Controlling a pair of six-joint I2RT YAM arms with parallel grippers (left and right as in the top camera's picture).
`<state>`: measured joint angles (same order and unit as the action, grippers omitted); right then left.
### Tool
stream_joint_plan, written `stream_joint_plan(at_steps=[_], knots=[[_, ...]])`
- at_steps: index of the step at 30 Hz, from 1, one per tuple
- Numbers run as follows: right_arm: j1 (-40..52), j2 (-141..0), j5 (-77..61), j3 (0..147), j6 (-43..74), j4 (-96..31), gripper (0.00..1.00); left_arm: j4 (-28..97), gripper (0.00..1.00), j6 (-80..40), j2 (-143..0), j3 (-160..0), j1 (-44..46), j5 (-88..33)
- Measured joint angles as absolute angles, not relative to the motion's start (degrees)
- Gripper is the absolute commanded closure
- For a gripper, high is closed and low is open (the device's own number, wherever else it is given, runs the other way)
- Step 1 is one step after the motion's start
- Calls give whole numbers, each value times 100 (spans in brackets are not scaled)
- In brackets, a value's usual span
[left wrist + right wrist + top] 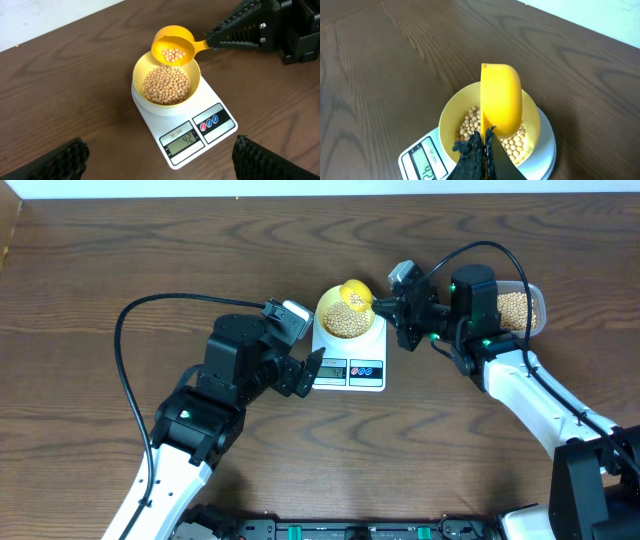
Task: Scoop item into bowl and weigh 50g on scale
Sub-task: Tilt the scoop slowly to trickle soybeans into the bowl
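The white scale (220,107) carries the pale yellow bowl (140,70), which holds a heap of beige beans (166,86); the display reads 42. A yellow scoop (173,47) hangs tilted over the bowl's far rim with a few beans left in its cup. My right gripper (395,305) is shut on the scoop's handle; in the right wrist view its fingertips (485,145) pinch the handle just above the bowl (450,110). My left gripper (160,165) stands open and holds nothing, just left of the scale's display.
A clear plastic tub (537,308) with more beans sits at the right, behind my right arm. Black cables loop over the wooden table on both sides. The table's far edge runs along the top of the overhead view.
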<state>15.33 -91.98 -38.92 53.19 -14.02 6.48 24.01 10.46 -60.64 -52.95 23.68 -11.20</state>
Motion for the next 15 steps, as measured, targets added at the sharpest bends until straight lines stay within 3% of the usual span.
stream_joint_plan(at_steps=[15], knots=[[1533, -9198, -3642, 5319, -1933, 646, 99, 2401, 6, 1046, -6064, -5295, 2368, -1120]])
